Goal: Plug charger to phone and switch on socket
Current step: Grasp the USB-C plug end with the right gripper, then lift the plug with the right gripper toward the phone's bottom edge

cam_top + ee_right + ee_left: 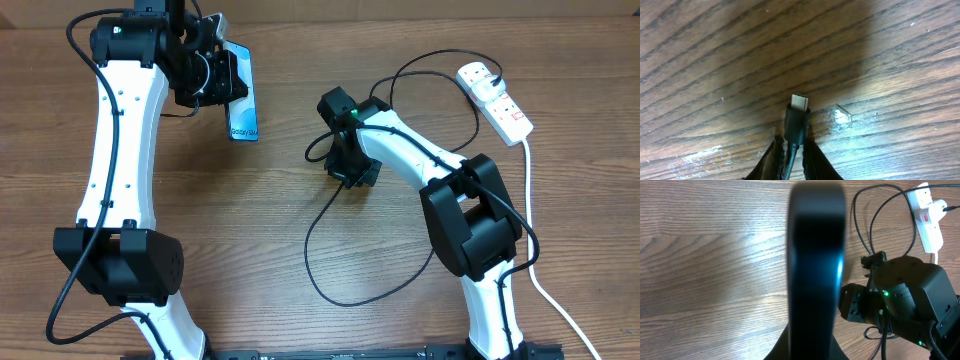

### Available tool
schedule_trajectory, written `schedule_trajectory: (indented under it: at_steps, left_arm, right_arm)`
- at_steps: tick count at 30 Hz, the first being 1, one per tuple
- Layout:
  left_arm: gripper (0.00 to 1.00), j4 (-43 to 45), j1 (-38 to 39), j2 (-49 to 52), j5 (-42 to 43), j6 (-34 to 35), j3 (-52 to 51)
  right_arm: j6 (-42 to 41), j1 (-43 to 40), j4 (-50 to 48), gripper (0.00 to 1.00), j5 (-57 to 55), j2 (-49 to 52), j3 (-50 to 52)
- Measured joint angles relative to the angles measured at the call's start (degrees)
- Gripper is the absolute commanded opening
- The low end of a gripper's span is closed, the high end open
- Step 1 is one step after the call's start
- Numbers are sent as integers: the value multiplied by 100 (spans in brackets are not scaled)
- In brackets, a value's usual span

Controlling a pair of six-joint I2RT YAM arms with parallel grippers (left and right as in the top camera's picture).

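Observation:
My left gripper [222, 80] is shut on the phone [242, 95], held up edge-on above the table at the back left; its blue lit screen shows in the overhead view. In the left wrist view the phone [816, 265] is a dark blurred slab filling the middle. My right gripper [350, 165] is closing on the charger's small plug tip [799, 112], metal end pointing away, just above the wood. The thin black cable [320, 230] loops across the table to the black plug [484, 72] in the white socket [497, 100] at the back right.
The socket's thick white cord [535, 240] runs down the right side of the table. The socket with its red switch [926, 216] also shows at the top right of the left wrist view, above my right arm [905, 300].

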State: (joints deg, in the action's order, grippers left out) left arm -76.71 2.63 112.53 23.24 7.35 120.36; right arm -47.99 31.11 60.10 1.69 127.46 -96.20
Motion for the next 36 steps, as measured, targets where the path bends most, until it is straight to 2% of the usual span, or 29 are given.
schedule_trajectory:
  at_steps: [8,23,30,36]
  left_arm:
    - [4,0,0,0,0,2,0]
    - [4,-13,0,0,94,-2,0]
    - [4,-164,0,0,1342,-446,0]
    - [4,-107,-55,0,2776,-638,0]
  right_arm:
    - [-2,0,-31,4,44,0,0]
    - [219,-72,-83,4,114,-2,0]
    - [953,-254,0,4,404,-509,4]
    - [1945,-267,125,4,1405,-2111,0]
